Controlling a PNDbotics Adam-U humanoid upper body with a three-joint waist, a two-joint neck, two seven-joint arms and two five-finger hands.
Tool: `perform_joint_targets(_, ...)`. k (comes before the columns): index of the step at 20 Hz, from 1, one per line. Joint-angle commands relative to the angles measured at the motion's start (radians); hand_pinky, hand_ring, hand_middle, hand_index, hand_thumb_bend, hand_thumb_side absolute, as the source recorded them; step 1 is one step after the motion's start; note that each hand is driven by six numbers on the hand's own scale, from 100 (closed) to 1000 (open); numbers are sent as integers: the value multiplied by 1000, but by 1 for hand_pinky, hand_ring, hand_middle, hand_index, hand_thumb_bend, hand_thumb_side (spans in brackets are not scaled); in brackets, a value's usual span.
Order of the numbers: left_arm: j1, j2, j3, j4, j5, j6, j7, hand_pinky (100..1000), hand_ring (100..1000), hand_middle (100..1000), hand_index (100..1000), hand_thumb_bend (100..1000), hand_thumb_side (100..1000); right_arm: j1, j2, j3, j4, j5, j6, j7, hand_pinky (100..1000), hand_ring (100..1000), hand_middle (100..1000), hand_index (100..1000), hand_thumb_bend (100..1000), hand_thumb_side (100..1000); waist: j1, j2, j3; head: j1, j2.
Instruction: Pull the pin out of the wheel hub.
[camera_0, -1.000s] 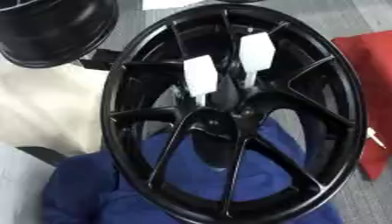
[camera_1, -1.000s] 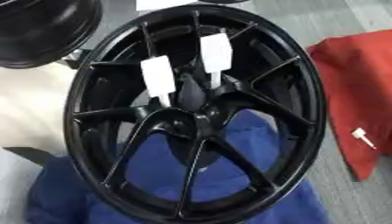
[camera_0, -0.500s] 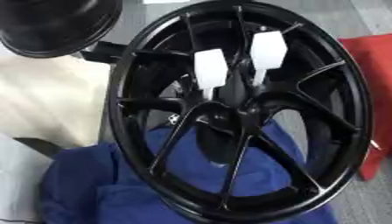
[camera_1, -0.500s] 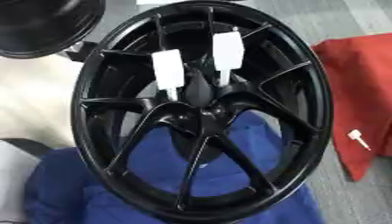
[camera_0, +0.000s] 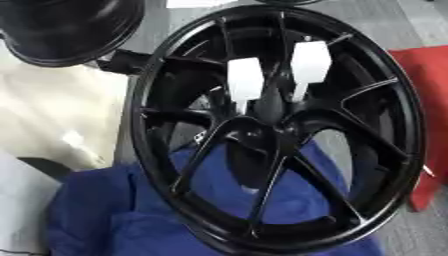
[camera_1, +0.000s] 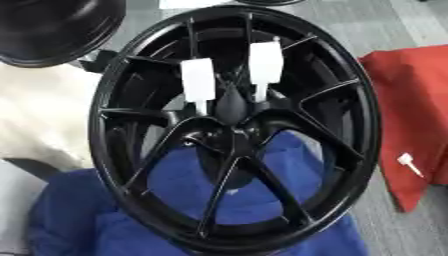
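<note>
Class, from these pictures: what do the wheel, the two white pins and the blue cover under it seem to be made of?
Wheel: probably painted metal, glossy black with sheen on rim and spokes. Pins: likely plastic, plain matte white with flat heads. Blue cover: cloth, soft folds and wrinkles.

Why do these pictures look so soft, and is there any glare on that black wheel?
Left eye view: the wheel and its two white pins have smeared edges, blurred overall. Right eye view: equally soft; pale sheen runs along the rim's upper left, and the small white piece on the red cloth is indistinct.
</note>
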Motion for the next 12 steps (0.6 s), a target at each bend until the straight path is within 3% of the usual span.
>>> perform_joint_targets(1, -5, 42, 25, -15, 21, -2, 29, 837, 817, 754, 798, 514, 431, -13, -17, -11, -16, -1, -3, -3, 730, 568, 618, 739, 100, 793, -1, -31, 4, -2, 4)
perform_joint_targets(6, -3, 27, 36, -76, 103, -29, 176, 797, 749, 665, 737, 460, 414, -12, -16, -13, -16, -1, -4, -6, 730, 568, 618, 738, 100, 793, -7, -38, 9, -1, 9)
perform_joint_targets(10, 11, 4, 40, -179, 176, -21, 362, 776, 731, 647, 728, 390, 423, -12, -16, -13, -18, 0, -4, -5, 730, 568, 618, 738, 100, 790, -13, -43, 15, -1, 12)
perform_joint_targets(12, 27, -12, 40, -245, 209, -3, 461, 770, 726, 650, 729, 403, 411, -14, -16, -14, -20, 1, -5, -5, 729, 569, 618, 738, 100, 791, -18, -44, 19, -2, 13)
